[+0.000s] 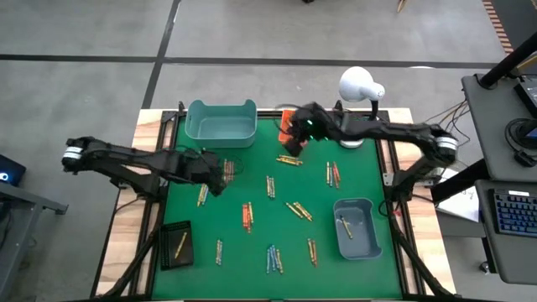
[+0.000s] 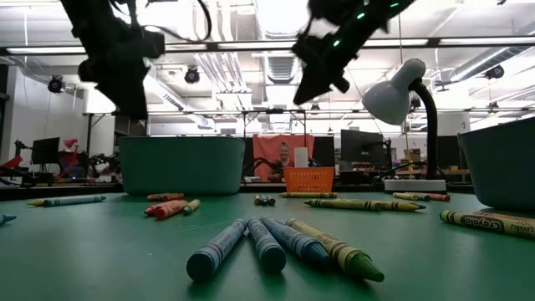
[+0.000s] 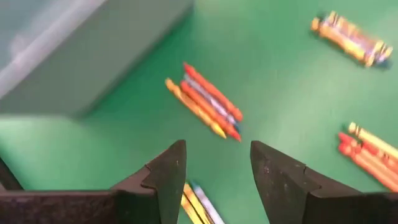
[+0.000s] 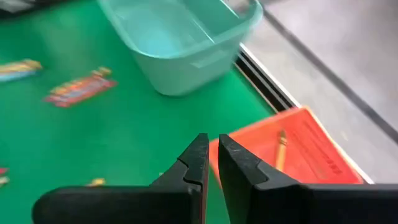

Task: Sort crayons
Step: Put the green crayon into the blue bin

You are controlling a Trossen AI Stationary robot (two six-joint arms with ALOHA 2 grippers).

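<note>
One crayon [image 4: 280, 149] inside orange tray [image 4: 311, 149] is revealed only by right claw [image 4: 211, 163], nearly together; left claw [image 3: 217, 171] apart.

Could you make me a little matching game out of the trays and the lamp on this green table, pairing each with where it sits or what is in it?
Things:
1. teal tray
2. orange tray
3. black tray
4. white lamp

Descriptions:
A. near the left front corner of the mat, one yellow crayon inside
B. at the back edge, right of the centre, its base on the table
C. at the back left of the mat, nothing in it
D. at the back edge beside the teal one, under the right tool, one crayon inside

Pairs: 1-C, 2-D, 3-A, 4-B
</note>
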